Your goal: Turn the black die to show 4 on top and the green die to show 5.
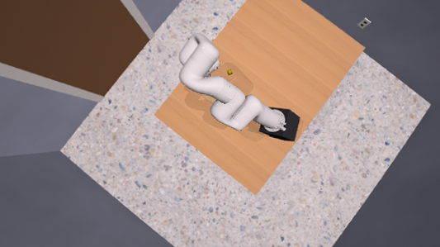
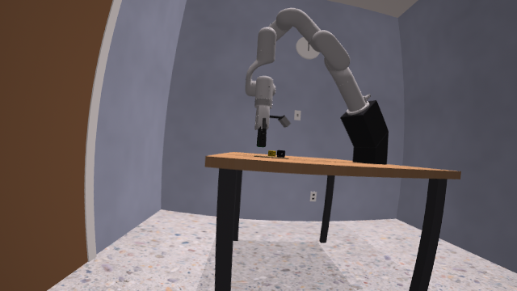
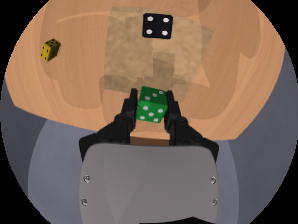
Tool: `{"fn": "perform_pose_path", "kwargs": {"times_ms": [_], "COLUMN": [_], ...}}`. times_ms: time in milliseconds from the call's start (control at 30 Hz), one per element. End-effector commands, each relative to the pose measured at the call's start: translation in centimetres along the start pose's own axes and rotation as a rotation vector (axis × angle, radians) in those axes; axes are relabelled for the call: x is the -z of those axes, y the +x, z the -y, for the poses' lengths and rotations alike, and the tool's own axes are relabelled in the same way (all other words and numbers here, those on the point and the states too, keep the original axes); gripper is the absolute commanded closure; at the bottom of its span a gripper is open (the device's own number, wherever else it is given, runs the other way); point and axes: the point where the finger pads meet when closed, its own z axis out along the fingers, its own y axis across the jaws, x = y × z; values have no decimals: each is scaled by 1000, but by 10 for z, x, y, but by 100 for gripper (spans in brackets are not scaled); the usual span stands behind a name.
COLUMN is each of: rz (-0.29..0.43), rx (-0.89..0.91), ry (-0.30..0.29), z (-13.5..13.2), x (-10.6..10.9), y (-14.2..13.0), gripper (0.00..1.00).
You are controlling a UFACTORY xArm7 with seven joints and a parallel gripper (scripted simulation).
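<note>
1. Top view first: yellow die (image 1: 230, 71) (image 2: 271, 153) (image 3: 50, 50) sits out on the wooden table (image 1: 295, 45) (image 2: 363, 166) (image 3: 27, 90), and the white arm (image 1: 200, 59) (image 2: 266, 44) leans right across the work area. Fingertips, green die and black die are all out of sight here, so no verdict on the grip from up top.

2. Over to the exterior view, and the gripper (image 2: 262, 145) (image 3: 151, 98) hangs above the table, pointing down. Black die (image 2: 281, 153) (image 3: 157, 26) and yellow die are down below; the green one can't be made out from this side.

3. Now the wrist view, and there it is! Fingers clamped on the green die (image 3: 152, 105), five pips on the face towards the palm, three on the darker side face. That five looks to be the upward one, just what's wanted. Black die rests on the mat (image 3: 127, 47), four already up; yellow lies off to the side, clear of the mat.

4. So, by my reading, we're at the placing stage. Next call: bring green fully over the mat, away from black, lower it level, five up, then let go gently. Danger: a release too near the edge, or a tilted drop that rolls it.
</note>
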Motion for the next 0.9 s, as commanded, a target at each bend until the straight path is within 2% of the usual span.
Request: {"fn": "perform_pose_path", "kwargs": {"times_ms": [0,300,867], "rz": [19,19,19], "rx": [1,1,1], "ry": [-3,-2,-2], "z": [0,0,0], "x": [-11,-29,-32], "y": [-1,-2,-2], "gripper": [73,73,73]}}
